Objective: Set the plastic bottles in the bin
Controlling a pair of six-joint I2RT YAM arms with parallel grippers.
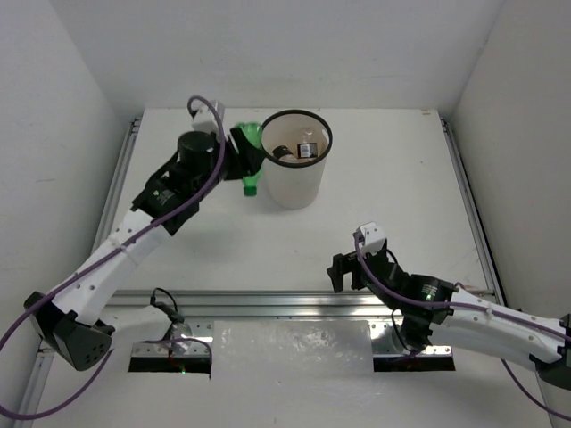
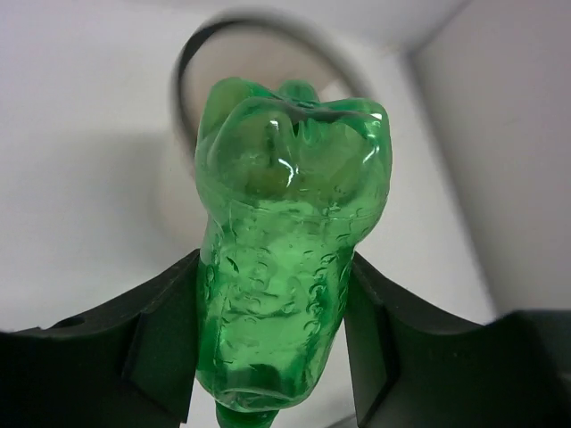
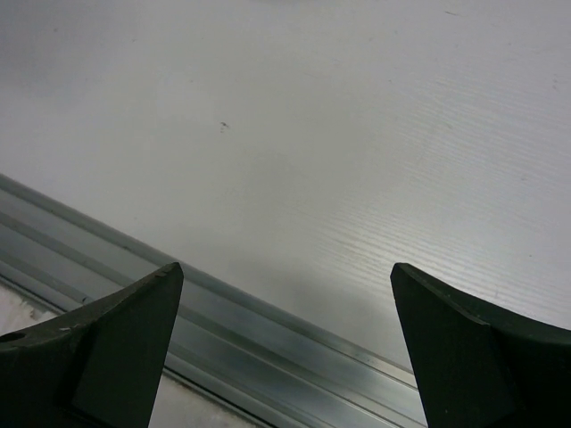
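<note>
The left fingers [image 2: 152, 352] were closed on the green bottle [image 2: 290, 267], one pressed to each side of its body. Its cap end pointed away from the wrist and its lobed base lay nearest the camera. In the top view the green bottle [image 1: 251, 165] was held just left of the bin [image 1: 299, 192], beside the black rim and, as far as could be judged, not yet over the opening. At least one small bottle [image 1: 308, 149] was seen lying inside the bin.

For the drop to be made well, the green bottle would have to be carried right until its whole length was over the mouth and clear of the rim, and only then released. If it were let go early, it would likely strike the rim and fall to the tabletop [image 1: 401, 196].

The right fingers [image 3: 116, 357] were spread apart and empty, held low over the near edge, well apart from the bin.
</note>
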